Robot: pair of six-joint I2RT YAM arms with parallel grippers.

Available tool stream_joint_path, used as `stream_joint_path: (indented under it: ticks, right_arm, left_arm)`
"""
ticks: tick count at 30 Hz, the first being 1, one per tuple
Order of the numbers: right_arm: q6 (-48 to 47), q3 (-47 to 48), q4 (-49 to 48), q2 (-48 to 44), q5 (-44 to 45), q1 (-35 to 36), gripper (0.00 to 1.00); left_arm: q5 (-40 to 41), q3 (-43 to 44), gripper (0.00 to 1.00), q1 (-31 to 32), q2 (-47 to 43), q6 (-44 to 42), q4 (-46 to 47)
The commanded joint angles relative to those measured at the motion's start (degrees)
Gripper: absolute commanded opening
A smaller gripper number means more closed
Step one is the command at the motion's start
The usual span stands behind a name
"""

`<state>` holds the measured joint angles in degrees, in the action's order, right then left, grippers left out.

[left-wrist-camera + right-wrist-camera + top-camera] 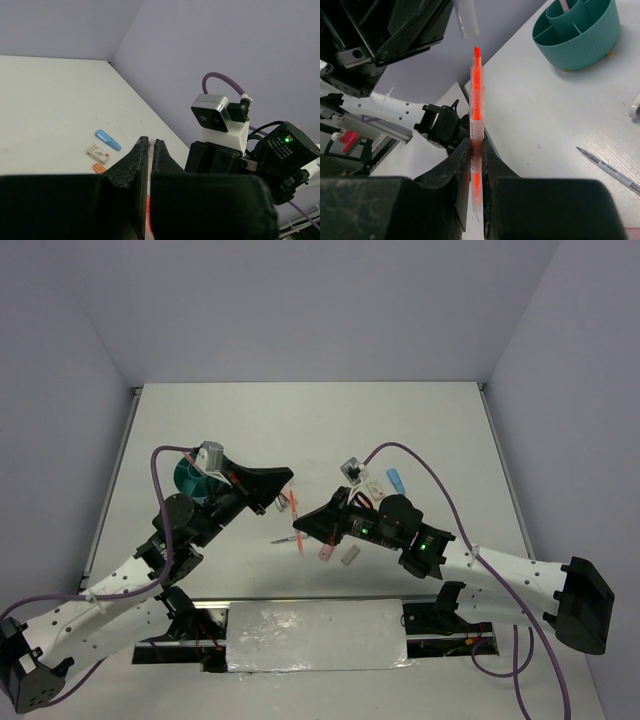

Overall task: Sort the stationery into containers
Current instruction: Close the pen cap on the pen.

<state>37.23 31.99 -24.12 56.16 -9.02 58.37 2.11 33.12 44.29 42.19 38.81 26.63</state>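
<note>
My right gripper [299, 526] [476, 143] is shut on an orange pen [476, 95], held above the table with its bare tip pointing up at my left gripper. My left gripper [279, 494] [149, 143] is shut on the pen's clear cap [466, 20] [148, 170], just off the tip. The round teal organiser [580, 47] [186, 478] stands behind the left arm with a pink pen [563, 4] in one compartment. A thin grey pen [607, 170] [283, 539] lies on the table.
A blue highlighter [107, 140] [396, 479], a tan eraser [98, 153] and a small orange piece [99, 168] lie at the back right. A pink eraser [326, 553] and a grey eraser [349, 556] lie under the right arm.
</note>
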Motion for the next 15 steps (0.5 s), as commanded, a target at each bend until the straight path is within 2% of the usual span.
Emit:
stream_joint_path:
  ticks: [1, 15]
  right_arm:
    - [-0.8, 2.2, -0.2, -0.1, 2.9, 0.6, 0.00]
    - [-2.2, 3.3, 1.4, -1.4, 4.1, 0.7, 0.00]
  left_arm:
    - [1.1, 1.9, 0.00, -0.1, -0.9, -2.2, 2.1]
    - [0.9, -0.1, 0.00, -0.1, 0.2, -1.1, 4.1]
